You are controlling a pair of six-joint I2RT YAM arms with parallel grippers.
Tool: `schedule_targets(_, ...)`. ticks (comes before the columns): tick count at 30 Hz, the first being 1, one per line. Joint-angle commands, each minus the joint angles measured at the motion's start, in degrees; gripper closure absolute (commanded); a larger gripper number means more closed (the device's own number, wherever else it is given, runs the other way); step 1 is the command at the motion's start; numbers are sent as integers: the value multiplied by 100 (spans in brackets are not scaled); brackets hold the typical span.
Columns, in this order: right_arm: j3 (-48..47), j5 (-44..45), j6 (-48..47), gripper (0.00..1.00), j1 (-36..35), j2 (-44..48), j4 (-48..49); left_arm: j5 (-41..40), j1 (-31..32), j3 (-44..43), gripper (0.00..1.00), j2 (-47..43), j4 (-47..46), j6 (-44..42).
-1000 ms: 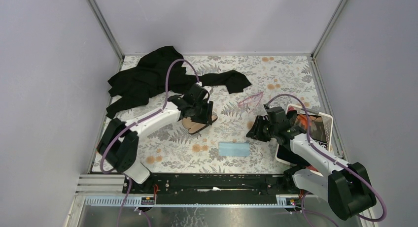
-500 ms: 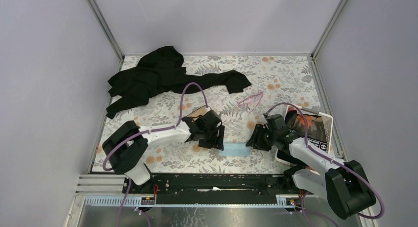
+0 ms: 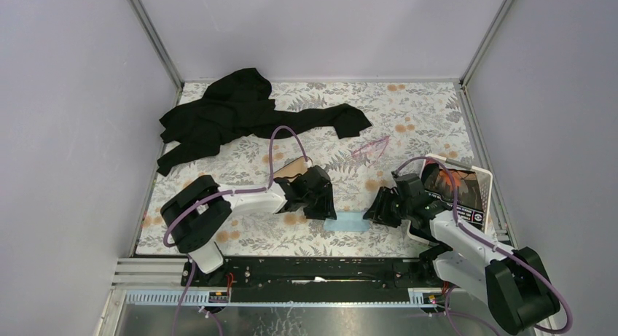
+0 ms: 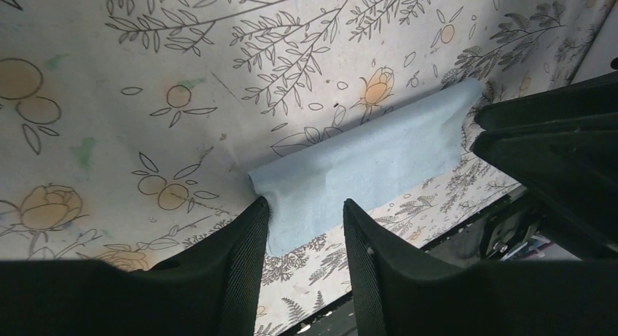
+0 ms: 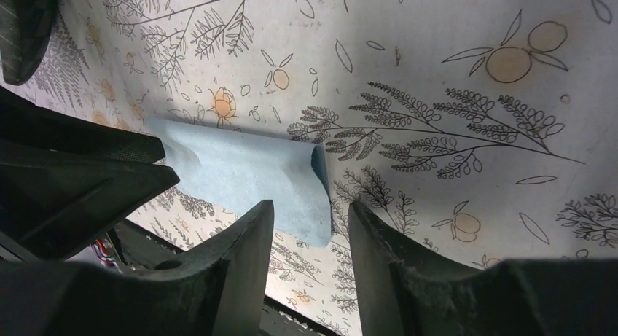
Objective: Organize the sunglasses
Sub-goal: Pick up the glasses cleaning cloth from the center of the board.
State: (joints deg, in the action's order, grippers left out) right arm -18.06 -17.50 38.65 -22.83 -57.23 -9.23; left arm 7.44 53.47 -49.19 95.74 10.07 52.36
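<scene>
Left gripper has quit the case; now both it and right gripper straddle opposite ends of the cloth; fingers parted, seemingly not yet pinching; sunglasses lie untouched, well beyond both fingertips; cloth first.

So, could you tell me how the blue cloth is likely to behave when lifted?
Likely floppy: the cloth looks thin and one end curls up off the table. Probably very light, so it should sag in the middle if lifted by both ends.
</scene>
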Motion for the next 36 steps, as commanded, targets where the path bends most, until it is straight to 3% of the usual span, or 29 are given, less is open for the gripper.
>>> schedule_targets(1,46,169,91,51,-201,-58,-210,-90,80,270,54,206,-74,122)
schedule_targets(7,2,623,438,54,-803,-274,-13,-50,78,308,59,207,-128,152)
schedule_targets(16,-160,892,512,65,-940,-437,14,-32,78,235,73,261,-162,89)
schedule_targets(20,-239,962,516,78,-1016,-534,24,-57,79,220,81,246,-179,65)
schedule_targets(24,-288,967,516,98,-1031,-543,40,-81,76,109,100,307,-74,-10)
schedule_targets(36,-819,892,402,100,-1083,-464,-53,-306,59,-154,100,-323,396,-251)
